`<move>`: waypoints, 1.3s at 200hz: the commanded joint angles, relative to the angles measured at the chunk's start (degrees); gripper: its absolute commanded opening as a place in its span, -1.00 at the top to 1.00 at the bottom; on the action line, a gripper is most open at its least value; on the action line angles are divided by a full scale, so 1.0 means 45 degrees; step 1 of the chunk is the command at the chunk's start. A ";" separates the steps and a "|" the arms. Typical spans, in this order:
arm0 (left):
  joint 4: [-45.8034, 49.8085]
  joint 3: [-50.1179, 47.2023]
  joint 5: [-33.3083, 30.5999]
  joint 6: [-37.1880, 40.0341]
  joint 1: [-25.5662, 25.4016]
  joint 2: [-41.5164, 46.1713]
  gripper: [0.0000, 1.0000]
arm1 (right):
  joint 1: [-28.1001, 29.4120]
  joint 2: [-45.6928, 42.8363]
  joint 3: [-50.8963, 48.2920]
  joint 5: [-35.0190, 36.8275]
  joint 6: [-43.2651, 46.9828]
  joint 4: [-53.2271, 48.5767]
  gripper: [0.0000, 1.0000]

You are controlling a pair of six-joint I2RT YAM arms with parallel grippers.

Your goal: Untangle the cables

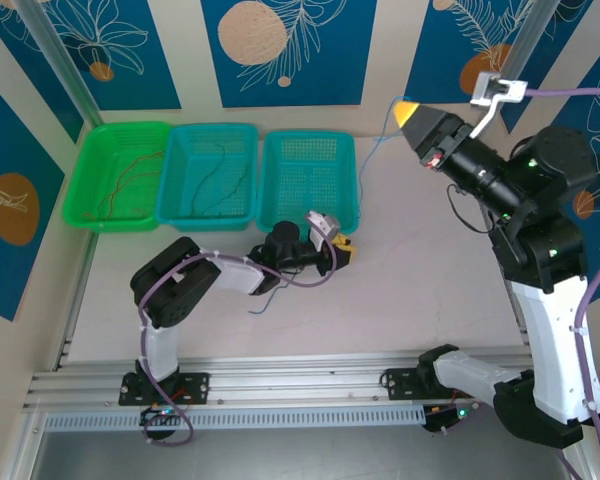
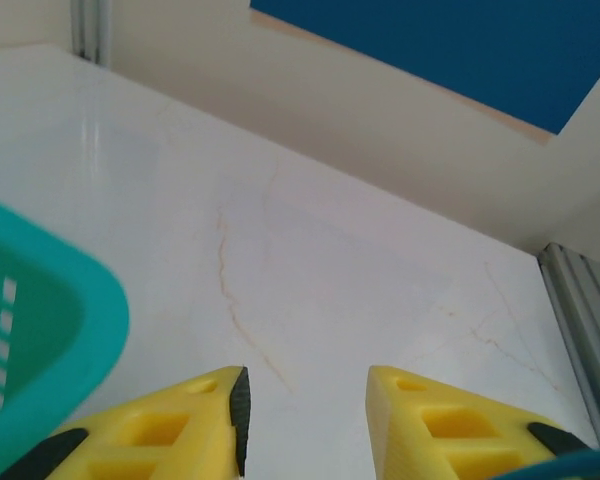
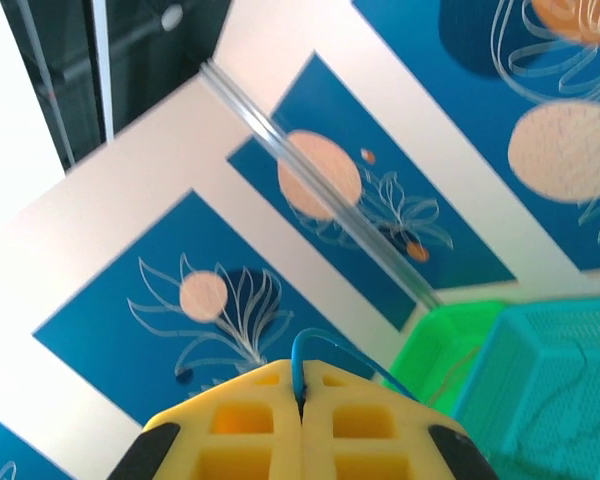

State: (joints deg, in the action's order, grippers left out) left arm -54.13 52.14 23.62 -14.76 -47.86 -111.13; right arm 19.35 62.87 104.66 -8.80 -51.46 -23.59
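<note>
So, the right arm's fingers [image 3: 250, 430] are up high over the back right of the worktop [image 1: 410, 270]. They're pressed fully together with the blue cable [image 3: 296, 360] pinched in the seam. From there the cable loops out and trails down toward the worktop, just beside the right-hand teal basket [image 1: 352, 190]. The left arm's fingers [image 2: 190, 425] sit low by that basket's front right corner, parted with a clear gap and nothing between them, just bare worktop beyond. A red/orange cable [image 1: 130, 172] lies in the green basket [image 1: 84, 170] on the left, and a thin dark cable [image 1: 223, 172] lies in the middle teal basket [image 1: 170, 200].
</note>
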 commanded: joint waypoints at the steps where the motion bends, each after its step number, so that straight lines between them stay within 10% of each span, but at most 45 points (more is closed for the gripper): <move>1: -0.0754 -0.0920 -0.0501 -0.0191 -0.0141 0.0079 0.28 | -0.0381 0.0486 0.1583 0.1301 -0.0355 -0.0492 1.00; 125: 0.0341 -0.4332 -0.1774 0.0920 -0.0108 0.3064 0.06 | -0.2496 0.5736 0.8377 -0.0285 -0.2544 -0.0198 1.00; 164: 0.1095 -0.5084 -0.1856 0.1577 -0.0049 0.5159 -0.31 | -0.2461 0.7864 1.0740 -0.1442 -0.3929 0.0637 1.00; 260: 0.3293 -0.4290 -0.1250 0.1747 0.1092 0.8121 -0.68 | -0.2199 0.7484 1.0788 -0.0974 -0.2724 0.1806 1.00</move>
State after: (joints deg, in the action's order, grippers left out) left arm -42.65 30.50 15.68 -9.45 -44.56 -75.61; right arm 9.04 98.89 151.30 -13.54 -65.10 -20.91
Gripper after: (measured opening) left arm 0.835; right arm 0.053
